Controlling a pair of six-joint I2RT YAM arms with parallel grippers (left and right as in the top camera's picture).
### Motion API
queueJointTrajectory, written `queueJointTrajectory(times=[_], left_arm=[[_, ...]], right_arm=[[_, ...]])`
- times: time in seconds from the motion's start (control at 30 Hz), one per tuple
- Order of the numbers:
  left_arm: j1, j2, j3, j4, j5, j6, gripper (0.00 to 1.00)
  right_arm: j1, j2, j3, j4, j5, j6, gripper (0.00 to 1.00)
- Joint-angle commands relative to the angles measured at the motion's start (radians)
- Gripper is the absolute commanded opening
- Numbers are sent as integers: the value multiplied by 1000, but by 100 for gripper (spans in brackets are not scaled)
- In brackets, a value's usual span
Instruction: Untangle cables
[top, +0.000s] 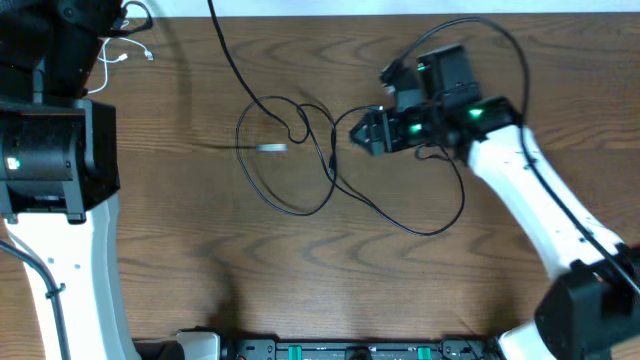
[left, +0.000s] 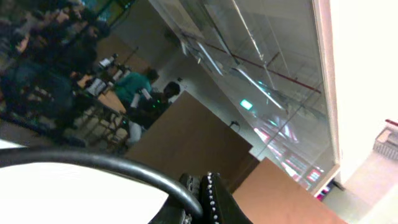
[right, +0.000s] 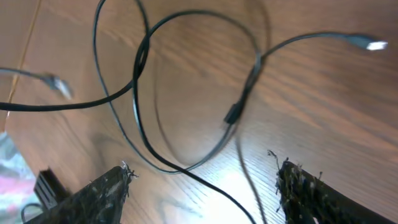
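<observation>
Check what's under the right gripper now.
Crossing black cables on the wooden table, framed by the open right gripper; one is gripped by the left gripper. From overhead, it covers part of one loop.

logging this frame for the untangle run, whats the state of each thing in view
black cables: tangled, loops crossing, partly on the table, one held up by the left gripper
white cable: lying apart from the black ones, at the far left corner
right gripper: fingers open above the black loops, holding nothing
left gripper: fingers shut on a black cable, aimed away from the table
</observation>
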Motion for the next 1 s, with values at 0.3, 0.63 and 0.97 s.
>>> queueJointTrajectory(times=[0.3, 0.63, 0.97], left_arm=[[1, -16, 12, 1, 33, -31, 8], [1, -16, 12, -161, 32, 64, 7], [1, 3, 12, -617, -211, 306, 7]], right_arm=[[161, 169, 2, 123, -23, -44, 75], [136, 134, 40, 170, -25, -9, 1], [-51, -182, 253, 41, 269, -10, 1]])
